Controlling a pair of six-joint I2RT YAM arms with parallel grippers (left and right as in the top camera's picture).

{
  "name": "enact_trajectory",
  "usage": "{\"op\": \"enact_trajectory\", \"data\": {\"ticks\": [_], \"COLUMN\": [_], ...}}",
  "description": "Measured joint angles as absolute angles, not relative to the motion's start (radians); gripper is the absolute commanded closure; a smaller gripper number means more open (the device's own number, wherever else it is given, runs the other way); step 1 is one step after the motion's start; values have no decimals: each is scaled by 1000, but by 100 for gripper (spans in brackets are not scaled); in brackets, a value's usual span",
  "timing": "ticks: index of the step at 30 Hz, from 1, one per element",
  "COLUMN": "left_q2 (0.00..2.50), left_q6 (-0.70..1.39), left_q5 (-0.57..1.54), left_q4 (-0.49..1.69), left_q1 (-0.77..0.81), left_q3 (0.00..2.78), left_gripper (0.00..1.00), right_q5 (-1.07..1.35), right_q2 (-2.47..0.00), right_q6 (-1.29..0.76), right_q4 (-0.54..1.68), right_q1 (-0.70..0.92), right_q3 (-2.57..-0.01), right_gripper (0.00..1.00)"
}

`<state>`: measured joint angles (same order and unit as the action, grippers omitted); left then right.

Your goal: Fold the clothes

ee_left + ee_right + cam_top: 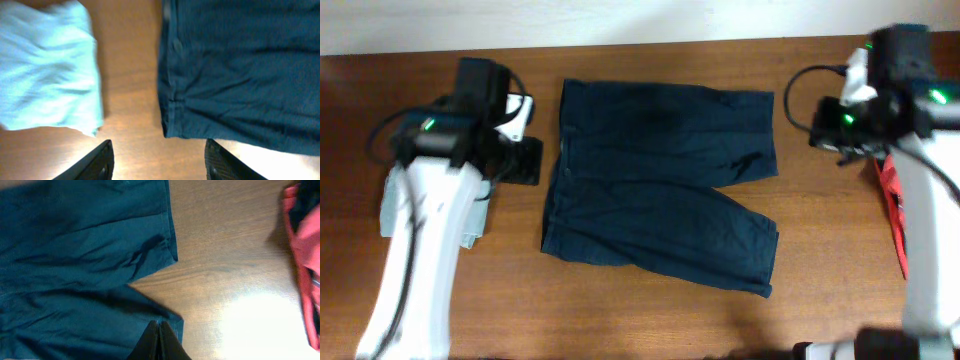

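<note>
Dark blue shorts point(660, 180) lie spread flat on the wooden table, waistband to the left and both legs to the right. My left gripper point(527, 160) is open and empty, just left of the waistband. In the left wrist view its fingers point(160, 161) hang over bare wood beside the waistband's lower corner point(172, 120). My right gripper point(827, 138) hovers right of the upper leg. In the right wrist view its fingers point(159, 330) are pressed shut with nothing between them, above the lower leg's hem corner point(172, 322).
A folded light blue cloth point(47, 70) lies left of the shorts, partly under my left arm point(390, 215). A red garment point(893, 205) lies at the right table edge and also shows in the right wrist view point(305, 255). The table's back edge meets a white wall.
</note>
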<state>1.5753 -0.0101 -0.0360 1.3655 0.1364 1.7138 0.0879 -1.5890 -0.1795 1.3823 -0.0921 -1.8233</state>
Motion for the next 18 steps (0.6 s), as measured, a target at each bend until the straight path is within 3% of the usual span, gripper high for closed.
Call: {"op": "enact_trajectory", "data": {"ticks": [3,6,8,11,12,18], "left_q2": [1459,1396,1393,1398,1399,1401], "left_q6": [-1,12,28,58,61,80], "left_q5": [-68,-83,-84,-86,-82,-21], "left_q4": [1336,1266,1235,1152,1134,916], "left_q1": [136,136,136,136,136,136], "left_q3": [1703,1575,1459,1290,1250,961], "left_gripper": [42,34,29,22,20,17], "right_q5": [88,91,91,94,99,184], "right_q2": [-1455,-1319,-1234,-1123,-1090,-1109], "right_q6": [-180,-187,-207,-262,-286,-327], "right_q4": [1425,1443,1436,1384,1375,1266], "right_q1": [-92,-92,-92,-92,-92,-92], "right_q3": [-1822,-1748,-1630,-1407,-1308,-940], "right_gripper": [90,89,73,38,31,27]}}
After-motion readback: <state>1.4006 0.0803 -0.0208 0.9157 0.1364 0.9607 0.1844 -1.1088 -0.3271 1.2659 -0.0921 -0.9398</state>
